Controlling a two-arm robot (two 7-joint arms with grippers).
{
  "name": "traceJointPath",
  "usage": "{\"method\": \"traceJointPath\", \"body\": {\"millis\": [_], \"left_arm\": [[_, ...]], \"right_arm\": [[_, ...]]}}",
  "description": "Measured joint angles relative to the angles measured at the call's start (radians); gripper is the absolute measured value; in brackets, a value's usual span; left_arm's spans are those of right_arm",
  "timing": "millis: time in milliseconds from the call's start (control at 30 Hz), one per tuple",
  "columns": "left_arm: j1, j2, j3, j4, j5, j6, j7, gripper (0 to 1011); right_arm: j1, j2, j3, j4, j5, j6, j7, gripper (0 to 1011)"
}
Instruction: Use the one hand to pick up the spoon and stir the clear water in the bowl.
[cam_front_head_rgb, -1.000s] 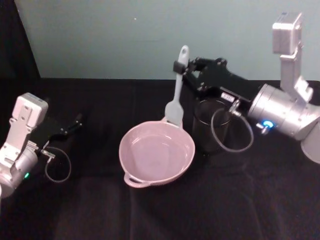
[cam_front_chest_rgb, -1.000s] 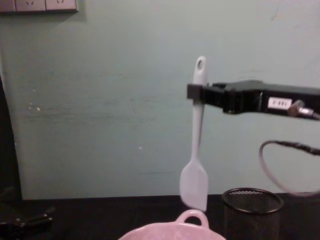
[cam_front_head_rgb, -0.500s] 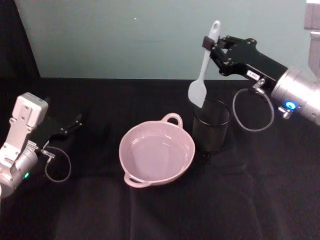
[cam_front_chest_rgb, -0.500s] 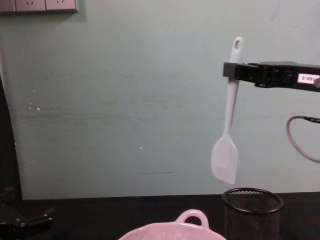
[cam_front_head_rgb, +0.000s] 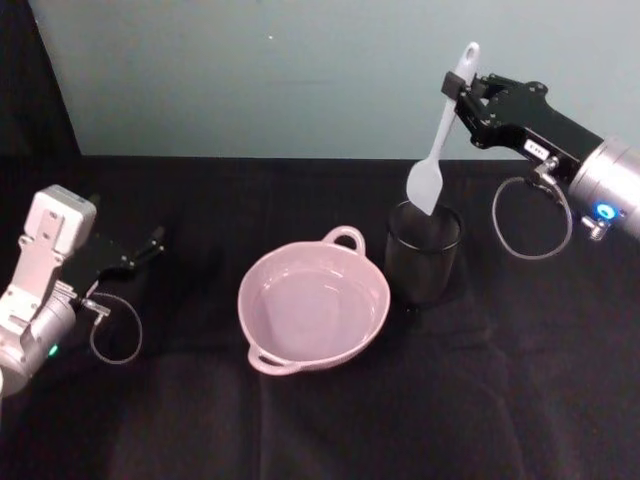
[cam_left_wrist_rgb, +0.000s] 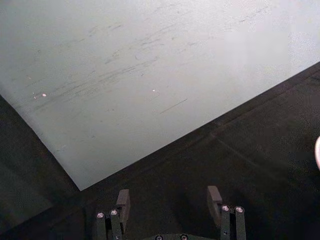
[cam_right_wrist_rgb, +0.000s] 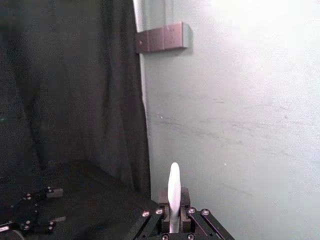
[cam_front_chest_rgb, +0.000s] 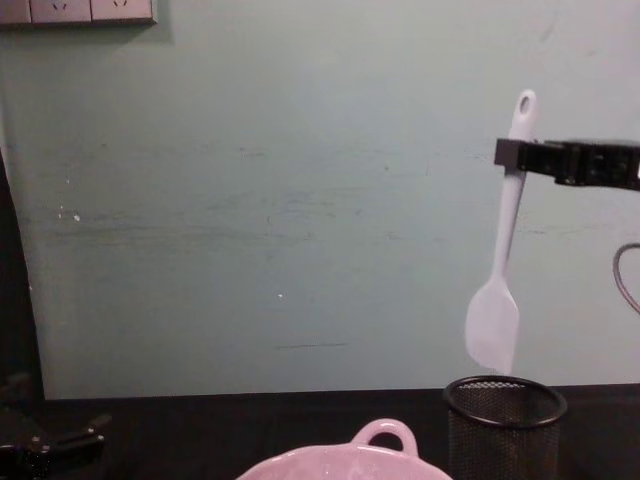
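My right gripper (cam_front_head_rgb: 463, 92) is shut on the upper handle of the white spoon (cam_front_head_rgb: 436, 150), high at the right. The spoon hangs upright, and its blade (cam_front_chest_rgb: 492, 326) hovers just above the black wire-mesh cup (cam_front_chest_rgb: 503, 424). From the right wrist view I look along the spoon handle (cam_right_wrist_rgb: 173, 190) clamped between the jaws. The pale pink bowl (cam_front_head_rgb: 268, 288) sits on the table's middle, left of the cup, with clear water inside and its loop handle (cam_front_chest_rgb: 383, 434) toward the wall. My left gripper (cam_front_head_rgb: 156, 240) rests open and low at the far left, fingers (cam_left_wrist_rgb: 122, 199) spread.
The mesh cup (cam_front_head_rgb: 424, 252) stands right beside the bowl's right rim. Black cloth covers the table, and a pale green wall rises close behind. A cable loop (cam_front_head_rgb: 530, 222) hangs under the right wrist.
The right gripper has carried the spoon up and to the right, from over the bowl's far rim to above the mesh cup. The left arm has stayed still.
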Motion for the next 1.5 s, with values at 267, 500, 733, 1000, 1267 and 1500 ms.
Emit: {"method": "traceJointPath", "body": {"millis": [267,500,733,1000,1267,1500], "left_arm": [[0.0,0.0,0.0,0.0,0.0,0.0,0.0,1011],[0.0,0.0,0.0,0.0,0.0,0.0,0.0,1011],[0.0,0.0,0.0,0.0,0.0,0.0,0.0,1011],[0.0,0.0,0.0,0.0,0.0,0.0,0.0,1011],[0.0,0.0,0.0,0.0,0.0,0.0,0.0,1011],[0.0,0.0,0.0,0.0,0.0,0.0,0.0,1011]], "right_arm": [[0.016,-0.017,-0.008,0.065,-0.012,-0.006,-0.005,114],[0.039,-0.048,-0.029,0.146,-0.035,-0.014,0.0,114],[0.051,-0.075,-0.042,0.213,-0.053,-0.021,0.007,114],[0.048,-0.098,-0.04,0.272,-0.061,-0.033,0.012,116],[0.047,-0.117,-0.028,0.321,-0.052,-0.034,0.024,114],[0.042,-0.122,-0.01,0.329,-0.025,-0.012,0.031,114]]}}
